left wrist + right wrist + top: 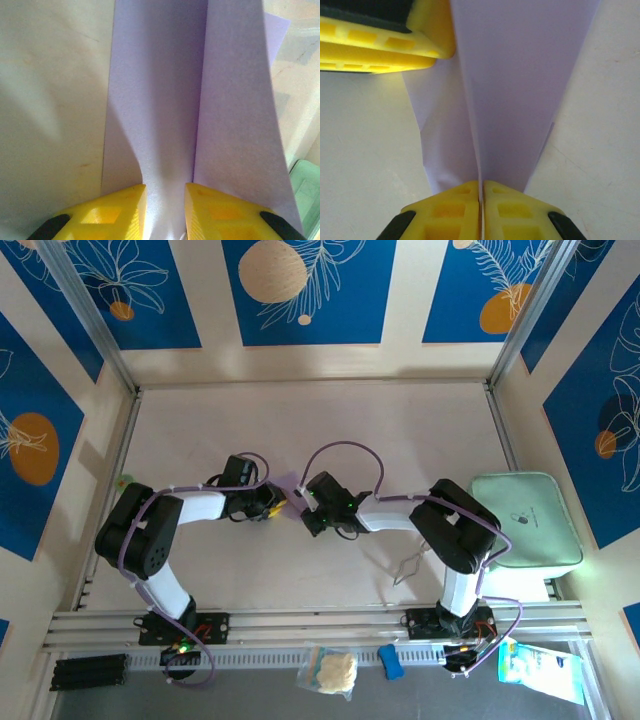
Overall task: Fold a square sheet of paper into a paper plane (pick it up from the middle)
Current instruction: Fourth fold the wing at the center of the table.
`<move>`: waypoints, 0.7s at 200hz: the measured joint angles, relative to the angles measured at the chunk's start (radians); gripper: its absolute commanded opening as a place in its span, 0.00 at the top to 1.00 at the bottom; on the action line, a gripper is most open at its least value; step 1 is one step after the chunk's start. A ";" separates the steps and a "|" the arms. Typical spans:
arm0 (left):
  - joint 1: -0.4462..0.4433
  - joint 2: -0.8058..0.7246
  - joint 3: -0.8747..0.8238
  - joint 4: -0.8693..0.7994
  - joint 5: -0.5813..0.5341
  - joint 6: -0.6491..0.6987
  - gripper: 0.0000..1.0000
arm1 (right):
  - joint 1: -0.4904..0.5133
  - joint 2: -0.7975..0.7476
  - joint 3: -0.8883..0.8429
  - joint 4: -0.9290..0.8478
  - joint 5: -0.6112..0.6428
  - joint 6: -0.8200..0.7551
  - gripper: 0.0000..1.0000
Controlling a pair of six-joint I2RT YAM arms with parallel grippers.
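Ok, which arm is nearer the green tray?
Right. The right arm has its elbow just beside the tray; the left arm stands well away, beyond the paper in the middle.

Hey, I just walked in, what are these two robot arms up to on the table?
They are working together on a lavender sheet of paper in the middle of the table. The right pincer is pinched shut on a crease at one end of the sheet. The left pincer is part open over the other end, its fingers apart and not clamping it. The paper shows long folds but is not yet a finished plane.
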 measured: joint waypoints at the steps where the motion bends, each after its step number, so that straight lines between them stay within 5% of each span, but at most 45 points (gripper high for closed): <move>1: 0.000 0.000 0.000 0.000 0.000 0.000 0.71 | 0.000 0.000 0.000 0.000 -0.001 0.000 0.90; 79: -0.002 -0.078 0.000 -0.061 -0.034 0.027 0.70 | -0.043 0.002 -0.005 0.011 -0.095 0.045 0.89; 140: -0.018 -0.071 -0.020 0.047 0.014 0.032 0.74 | -0.074 0.002 -0.009 0.023 -0.162 0.068 0.89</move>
